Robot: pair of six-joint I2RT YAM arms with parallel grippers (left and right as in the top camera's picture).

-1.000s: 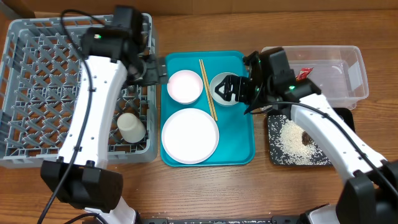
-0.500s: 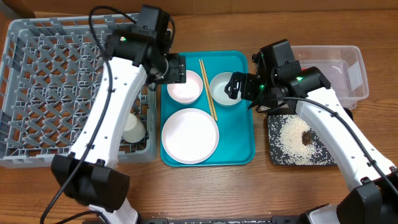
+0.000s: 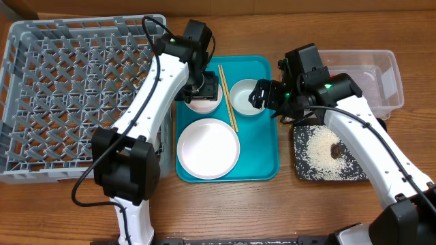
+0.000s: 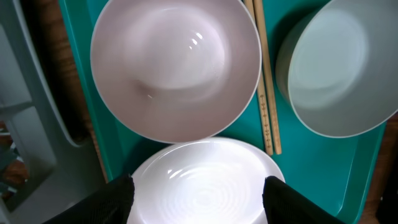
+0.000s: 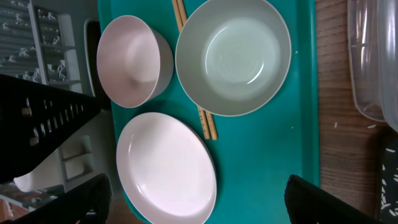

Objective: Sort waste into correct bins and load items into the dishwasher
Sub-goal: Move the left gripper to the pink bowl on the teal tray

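My left gripper (image 3: 204, 90) is open and empty, hovering over the pink bowl (image 3: 202, 101) on the teal tray. In the left wrist view its fingers (image 4: 202, 202) straddle the white plate (image 4: 205, 180), with the pink bowl (image 4: 174, 62) just ahead. My right gripper (image 3: 262, 95) is open and empty beside the pale green bowl (image 3: 243, 97); its fingers (image 5: 208, 202) spread wide. The chopsticks (image 3: 227, 99) lie between the bowls. The grey dish rack (image 3: 61, 95) is at the left. The cup and the red wrapper are partly hidden.
The teal tray (image 3: 262, 153) holds the plate (image 3: 208, 148), bowls and chopsticks. The clear tub (image 3: 371, 75) is at the far right. The black tray (image 3: 303, 170) in front of it holds rice (image 3: 320, 153) and a brown scrap (image 3: 336, 150).
My left arm has swung right from the dish rack to above the pink bowl. My right gripper drew back a little from the green bowl, then stayed still.
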